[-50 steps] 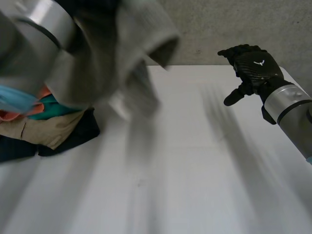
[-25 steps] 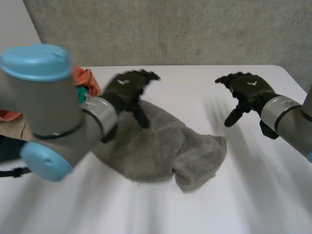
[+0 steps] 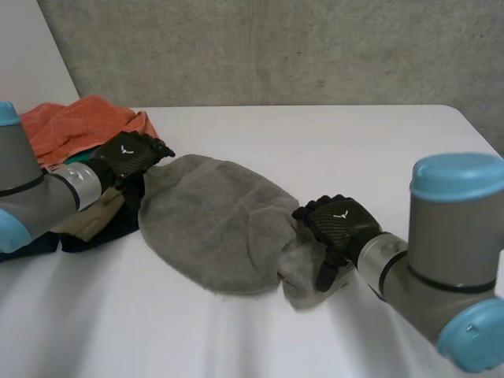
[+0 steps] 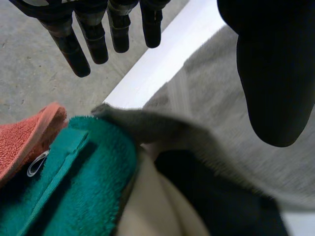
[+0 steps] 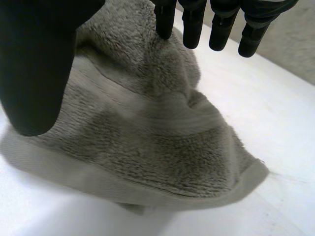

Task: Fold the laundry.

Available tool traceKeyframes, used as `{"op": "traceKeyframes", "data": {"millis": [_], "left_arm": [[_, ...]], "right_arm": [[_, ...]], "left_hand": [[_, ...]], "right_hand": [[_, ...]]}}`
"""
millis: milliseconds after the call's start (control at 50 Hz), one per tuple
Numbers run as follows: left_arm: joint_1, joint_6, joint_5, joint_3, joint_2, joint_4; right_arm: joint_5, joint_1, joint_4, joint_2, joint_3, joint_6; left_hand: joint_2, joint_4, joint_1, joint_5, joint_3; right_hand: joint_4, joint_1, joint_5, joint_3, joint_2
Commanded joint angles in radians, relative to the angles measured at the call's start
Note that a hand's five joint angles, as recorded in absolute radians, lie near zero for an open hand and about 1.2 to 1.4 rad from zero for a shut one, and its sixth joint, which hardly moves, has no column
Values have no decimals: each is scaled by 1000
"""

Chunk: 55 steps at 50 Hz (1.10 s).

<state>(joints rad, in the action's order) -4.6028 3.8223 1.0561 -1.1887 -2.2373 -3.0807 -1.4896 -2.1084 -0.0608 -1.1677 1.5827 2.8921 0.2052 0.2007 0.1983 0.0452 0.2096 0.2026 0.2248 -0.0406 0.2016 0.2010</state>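
A grey towel [image 3: 216,220] lies bunched on the white table [image 3: 339,142] in the head view. My left hand [image 3: 126,157] hovers at the towel's left end, over the laundry pile, fingers [image 4: 93,37] straight and open, holding nothing. The towel's edge [image 4: 162,130] drapes over the pile under that palm. My right hand [image 3: 339,228] is low at the towel's right end, open above its folded corner [image 5: 147,142], with straight fingers [image 5: 192,24] spread over the cloth and not closed on it.
A laundry pile sits at the table's left: an orange towel [image 3: 75,122], a teal towel [image 4: 64,187], a beige cloth [image 3: 98,220] and a dark garment [image 3: 94,236]. A concrete wall [image 3: 276,47] stands behind the table.
The left arm swung the grey towel down, let it go on the table and drew back left to the pile. The right hand came down from the far right to the towel's right end.
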Motion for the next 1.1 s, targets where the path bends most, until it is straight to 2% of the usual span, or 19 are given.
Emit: {"op": "traceKeyframes", "data": {"millis": [20, 100, 160, 180, 240, 260, 280, 380, 460, 560, 620, 680, 780, 860, 920, 940, 960, 1040, 1100], "left_arm": [[-7, 128, 5, 93, -119, -27], [-2, 146, 5, 130, -172, -29], [7, 146, 4, 153, -206, -35], [10, 145, 7, 164, -218, -41], [21, 138, 10, 173, -225, -58], [30, 131, 18, 170, -222, -68], [36, 126, 25, 167, -213, -76], [68, 71, 87, 97, -88, -128], [91, -2, 119, -15, 80, -206], [110, -145, 151, -190, 335, -292], [117, -214, 162, -264, 425, -297], [127, -288, 166, -353, 516, -288], [165, -365, 173, -494, 599, -285], [211, -377, 192, -558, 582, -288], [234, -377, 220, -572, 547, -296], [245, -377, 243, -569, 518, -294], [251, -378, 254, -565, 504, -293], [275, -392, 317, -542, 460, -271], [289, -405, 343, -526, 452, -234]], "right_arm": [[-52, -10, 116, 49, 26, 6], [-52, -16, 128, 77, 19, 13], [-54, -18, 137, 94, 11, 27], [-54, -18, 139, 98, 8, 32], [-54, -15, 144, 102, 3, 32], [-52, -12, 144, 97, -3, 30], [-52, -10, 142, 95, -4, 27], [-52, 21, 118, 43, -24, -39], [-49, 83, 85, -49, -59, -137], [-25, 186, 52, -125, -196, -253], [-3, 217, 36, -109, -279, -274], [34, 237, 16, -31, -401, -295], [95, 246, 41, 193, -626, -329], [140, 245, 119, 380, -765, -335], [138, 242, 197, 488, -829, -333], [132, 237, 254, 549, -855, -333], [127, 232, 280, 577, -865, -338], [60, 225, 337, 614, -874, -384], [-13, 231, 282, 539, -825, -389]], "left_hand": [[-31, -26, -24, -45, -35], [11, 15, 18, -4, 7], [233, 238, 240, 219, 229], [452, 457, 459, 438, 448], [873, 877, 880, 858, 868], [1136, 1140, 1143, 1121, 1132], [1191, 1195, 1197, 1176, 1186], [1191, 1196, 1198, 1177, 1187], [1191, 1196, 1198, 1177, 1187], [1191, 1196, 1198, 1177, 1187], [1191, 1196, 1198, 1177, 1187], [1191, 1196, 1198, 1177, 1187], [1191, 1196, 1198, 1177, 1187], [1191, 1196, 1198, 1177, 1187], [1191, 1196, 1198, 1177, 1187], [1191, 1196, 1198, 1177, 1187], [1191, 1196, 1198, 1177, 1187], [1191, 1196, 1198, 1177, 1187], [1191, 1196, 1198, 1177, 1187]], "right_hand": [[22, 0, -9, 23, 23], [74, 52, -62, 76, 76], [224, 202, -211, 225, 225], [373, 351, -360, 374, 374], [827, 805, -815, 828, 829], [1190, 1168, -1177, 1191, 1192], [1194, 1171, -1181, 1195, 1195], [1194, 1172, -1181, 1195, 1195], [1194, 1172, -1181, 1195, 1195], [1194, 1172, -1181, 1195, 1195], [1194, 1172, -1181, 1195, 1195], [1194, 1172, -1181, 1195, 1195], [1194, 1172, -1181, 1195, 1195], [1194, 1172, -1181, 1195, 1195], [1194, 1172, -1181, 1195, 1195], [455, 433, -443, 456, 457], [41, 19, -28, 42, 42], [-28, -50, 41, -27, -26], [-28, -50, 41, -27, -26]]}}
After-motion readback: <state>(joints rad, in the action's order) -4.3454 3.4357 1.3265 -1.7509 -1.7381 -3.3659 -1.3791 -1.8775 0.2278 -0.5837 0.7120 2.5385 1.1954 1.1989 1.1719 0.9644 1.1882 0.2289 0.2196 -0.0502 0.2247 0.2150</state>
